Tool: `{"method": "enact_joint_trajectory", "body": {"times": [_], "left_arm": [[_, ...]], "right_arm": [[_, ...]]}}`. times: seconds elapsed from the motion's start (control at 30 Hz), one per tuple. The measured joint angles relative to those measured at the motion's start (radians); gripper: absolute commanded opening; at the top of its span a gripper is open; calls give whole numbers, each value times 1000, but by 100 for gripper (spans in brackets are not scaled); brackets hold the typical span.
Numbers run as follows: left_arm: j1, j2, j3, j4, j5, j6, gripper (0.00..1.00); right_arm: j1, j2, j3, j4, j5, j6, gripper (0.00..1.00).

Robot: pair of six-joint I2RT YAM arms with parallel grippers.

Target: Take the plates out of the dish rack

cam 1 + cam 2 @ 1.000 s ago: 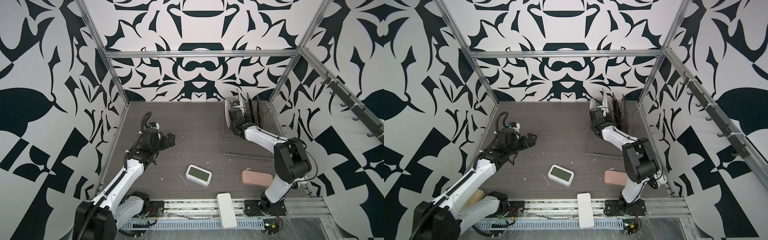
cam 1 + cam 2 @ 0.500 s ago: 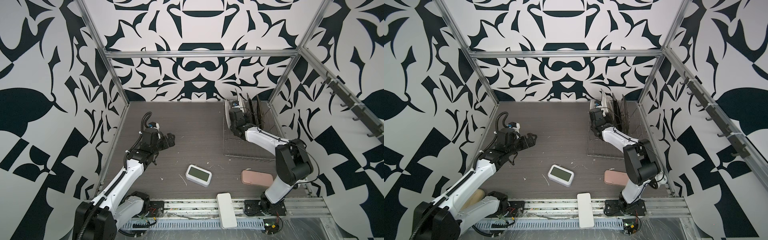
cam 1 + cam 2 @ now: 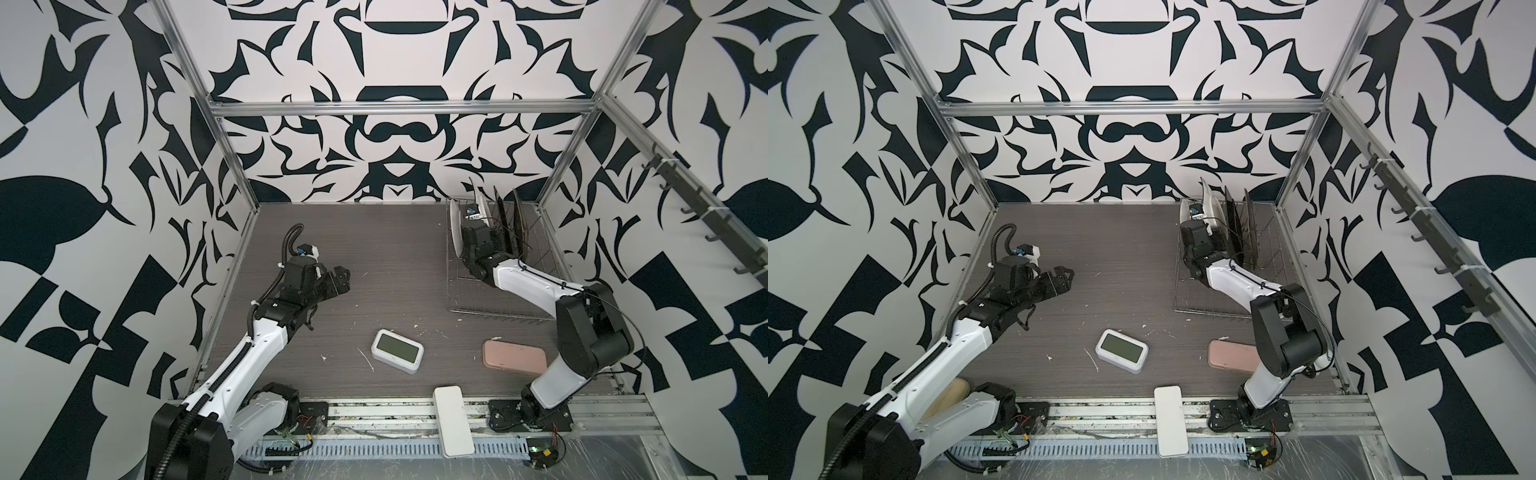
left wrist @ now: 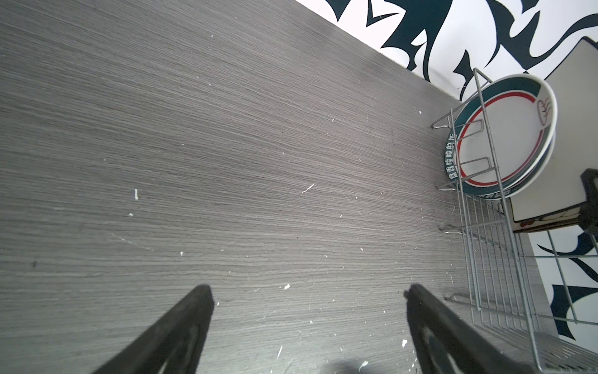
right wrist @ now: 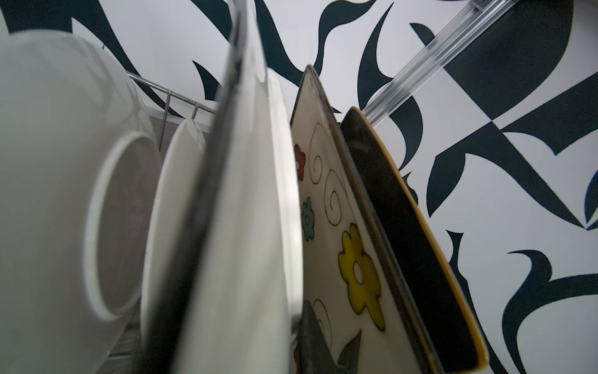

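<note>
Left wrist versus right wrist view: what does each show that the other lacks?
Left wrist only: the open left gripper over grey tabletop, and the teal-banded front of a round white plate. Right wrist only: the flowered face of a cream square plate and a dark tan-edged square plate. Both: the silver wire dish rack, that round plate (back-on from the right wrist), and the plain white plate the right gripper is shut on.
</note>
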Motion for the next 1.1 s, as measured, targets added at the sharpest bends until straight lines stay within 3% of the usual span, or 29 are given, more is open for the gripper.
{"method": "enact_joint_trajectory", "body": {"times": [1.1], "left_arm": [[0,-17,0,-7,0,-8,98]], "right_arm": [[15,-26,-35,126,6,-107,0]]}}
